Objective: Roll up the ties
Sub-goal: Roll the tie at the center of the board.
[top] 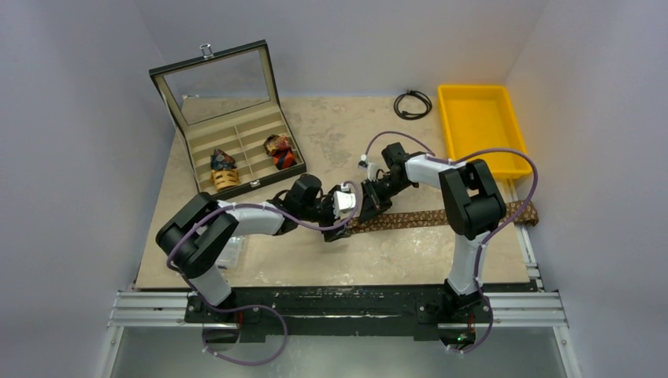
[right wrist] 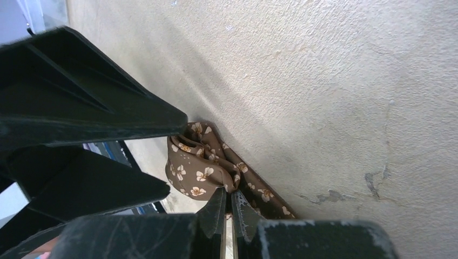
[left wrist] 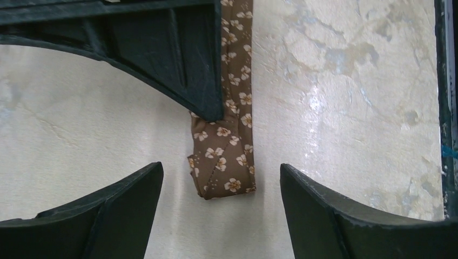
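Overhead cam only gives you the brown tie (top: pixel 441 216) stretched flat across the bench (top: pixel 315 260), its far end reaching past the right edge, with both arms crowded over its left tip. The left wrist cam fills that in: the tip is folded over, and the left jaws are spread wide either side of it, not touching. The right wrist cam shows the right jaws pinched shut on that fold. Four rolled ties (top: pixel 224 169) sit in the case (top: pixel 244 134), which only shows overhead.

Top camera high above whole table (top: pixel 354 260), wrist cameras close-up, apparently sharing the brown tie (left wrist: pixel 224 156)
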Motion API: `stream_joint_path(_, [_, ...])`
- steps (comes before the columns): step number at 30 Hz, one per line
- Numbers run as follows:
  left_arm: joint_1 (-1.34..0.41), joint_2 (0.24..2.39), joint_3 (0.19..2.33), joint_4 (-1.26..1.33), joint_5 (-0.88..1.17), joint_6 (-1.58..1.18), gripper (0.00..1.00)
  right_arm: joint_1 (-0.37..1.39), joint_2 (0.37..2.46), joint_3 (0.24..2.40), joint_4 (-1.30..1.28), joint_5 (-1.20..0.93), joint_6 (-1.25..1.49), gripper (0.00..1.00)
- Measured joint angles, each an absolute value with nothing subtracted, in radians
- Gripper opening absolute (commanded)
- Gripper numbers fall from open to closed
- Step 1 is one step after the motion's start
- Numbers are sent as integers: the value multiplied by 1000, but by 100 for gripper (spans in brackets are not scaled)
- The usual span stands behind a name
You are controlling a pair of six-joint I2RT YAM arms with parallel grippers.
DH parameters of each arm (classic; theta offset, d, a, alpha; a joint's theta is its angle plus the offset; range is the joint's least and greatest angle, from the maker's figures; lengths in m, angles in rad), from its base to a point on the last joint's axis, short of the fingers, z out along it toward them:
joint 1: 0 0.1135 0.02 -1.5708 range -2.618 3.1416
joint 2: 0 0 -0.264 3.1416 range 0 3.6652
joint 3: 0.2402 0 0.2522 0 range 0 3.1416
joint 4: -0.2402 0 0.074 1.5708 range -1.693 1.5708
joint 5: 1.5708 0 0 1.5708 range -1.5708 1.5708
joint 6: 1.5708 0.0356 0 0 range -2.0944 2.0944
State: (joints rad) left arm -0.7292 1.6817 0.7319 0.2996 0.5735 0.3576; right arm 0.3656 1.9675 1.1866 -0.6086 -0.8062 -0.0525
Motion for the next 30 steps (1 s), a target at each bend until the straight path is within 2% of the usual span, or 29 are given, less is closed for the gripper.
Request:
stream_joint_path(3, [-724, 1657, 721, 339, 560, 327, 90, 366, 1959, 1187, -609, -809, -53, 0])
stream_joint_path(7, [-725, 1661, 726, 347, 542, 305, 91, 366, 1952, 1187, -609, -825, -53, 0])
stream_joint_path(13, [-757, 1736, 755, 317, 513, 306, 77, 368, 1949, 1187, -610, -841, -52, 0])
stream_joint_path(17, [-774, 1771, 778, 300, 504, 338, 57, 370, 1948, 1187, -611, -860, -51, 0])
stream_joint_path(19, [-775, 1783, 801, 278, 501, 365, 41, 372, 1944, 1187, -613, -867, -51, 0])
stream_joint_path(21, [-774, 1790, 822, 252, 498, 398, 31, 373, 1934, 1187, -615, -881, -50, 0])
stream_joint_path(23, [-772, 1790, 837, 219, 497, 439, 28, 373, 1920, 1187, -618, -885, -50, 0])
stream_joint_path(30, [-765, 1790, 890, 79, 525, 610, 27, 373, 1893, 1185, -617, -878, -51, 0])
